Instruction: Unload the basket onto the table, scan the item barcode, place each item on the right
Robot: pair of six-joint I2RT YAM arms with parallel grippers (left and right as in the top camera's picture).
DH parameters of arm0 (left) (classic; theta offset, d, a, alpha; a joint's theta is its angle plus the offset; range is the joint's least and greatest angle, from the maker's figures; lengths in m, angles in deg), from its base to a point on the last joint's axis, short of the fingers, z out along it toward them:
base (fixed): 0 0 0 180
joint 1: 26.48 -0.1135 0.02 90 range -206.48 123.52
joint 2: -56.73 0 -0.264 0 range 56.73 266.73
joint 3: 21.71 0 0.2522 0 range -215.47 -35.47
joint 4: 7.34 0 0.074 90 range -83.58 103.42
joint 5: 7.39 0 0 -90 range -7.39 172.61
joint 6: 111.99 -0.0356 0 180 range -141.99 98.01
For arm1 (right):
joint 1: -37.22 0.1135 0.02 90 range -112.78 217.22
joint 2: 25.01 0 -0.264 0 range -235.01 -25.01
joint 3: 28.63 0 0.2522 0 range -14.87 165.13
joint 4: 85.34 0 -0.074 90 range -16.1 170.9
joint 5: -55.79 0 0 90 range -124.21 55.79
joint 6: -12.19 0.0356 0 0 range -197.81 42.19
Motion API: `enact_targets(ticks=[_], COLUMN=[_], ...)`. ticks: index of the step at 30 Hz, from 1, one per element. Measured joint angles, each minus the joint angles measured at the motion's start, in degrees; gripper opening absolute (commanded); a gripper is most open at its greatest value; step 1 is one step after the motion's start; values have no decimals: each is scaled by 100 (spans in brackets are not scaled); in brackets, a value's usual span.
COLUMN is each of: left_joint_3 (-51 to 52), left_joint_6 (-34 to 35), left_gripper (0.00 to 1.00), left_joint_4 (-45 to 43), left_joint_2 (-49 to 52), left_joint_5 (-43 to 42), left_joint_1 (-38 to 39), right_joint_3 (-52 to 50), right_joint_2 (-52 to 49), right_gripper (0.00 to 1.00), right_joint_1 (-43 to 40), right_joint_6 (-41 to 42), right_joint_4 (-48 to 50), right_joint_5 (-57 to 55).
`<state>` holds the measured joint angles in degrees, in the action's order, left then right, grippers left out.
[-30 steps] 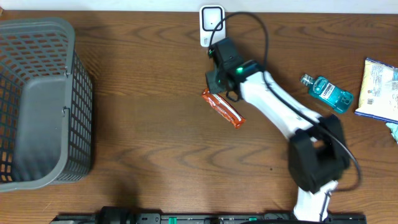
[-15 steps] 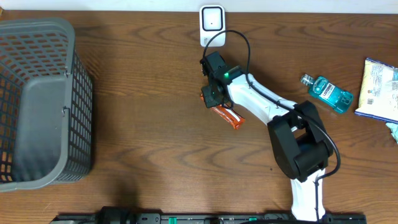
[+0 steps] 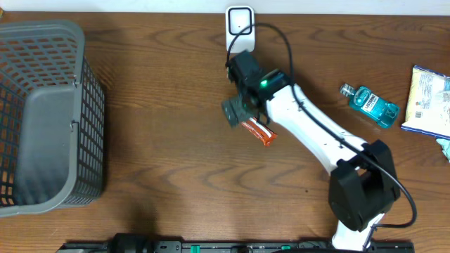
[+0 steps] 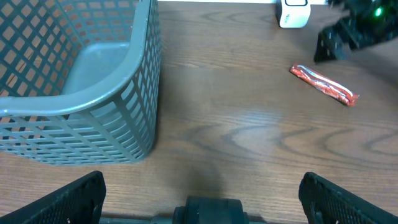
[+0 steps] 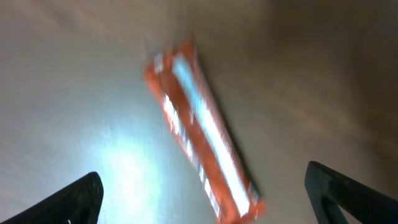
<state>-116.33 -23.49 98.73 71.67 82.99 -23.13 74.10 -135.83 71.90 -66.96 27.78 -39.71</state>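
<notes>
**A:** One item in play: an orange foil-wrapped snack bar point(image 3: 256, 131). It lies flat on the brown wooden desk point(image 3: 162, 140), near the white box-shaped scanner point(image 3: 240, 28) but not touching it.

**B:** Gripped?

**A:** No. The right arm's fingers point(image 5: 74, 198) are spread wide above the bar, pinching nothing. The left arm's fingers point(image 4: 68, 199) are spread too and empty, well away from the bar, with the grey plastic mesh basket point(image 3: 91, 119) ahead of them.

**B:** Which step?

**A:** Reads like the pick-up ahead of the scan. Next move, I'd say: drop down, close across the bar's narrow width, lift, then turn the barcode side to the scanner face. I can't find the barcode, since the right wrist view is blurred.

**B:** Count?

**A:** One bar, one scanner, one basket. Off to the right are one teal mouthwash bottle point(image 3: 370, 104) and one pale printed bag point(image 3: 429, 98), which is cut off by the edge. Two pairs of fingers.
</notes>
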Motion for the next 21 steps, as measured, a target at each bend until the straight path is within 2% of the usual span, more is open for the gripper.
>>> enact_targets(ticks=[3,5,9,11,14,21], left_joint_3=[0,0,0,0,0,0], left_joint_6=[0,0,0,0,0,0], left_gripper=[99,99,99,99,99,99], left_joint_4=[0,0,0,0,0,0], left_joint_2=[0,0,0,0,0,0], left_joint_5=[-2,0,-2,-2,0,-2], left_joint_1=[0,0,0,2,0,0], right_joint_3=[-107,-129,-179,-334,-664,-1082], right_joint_2=[-57,-59,-61,-72,-212,-487], right_gripper=[95,88,90,93,92,93], right_joint_1=[-11,-96,-223,-177,0,243], right_joint_6=[157,214,-39,-149,-278,-155], right_joint_4=[-177,-149,-2,74,437,739], right_joint_5=[186,337,332,26,-426,-629])
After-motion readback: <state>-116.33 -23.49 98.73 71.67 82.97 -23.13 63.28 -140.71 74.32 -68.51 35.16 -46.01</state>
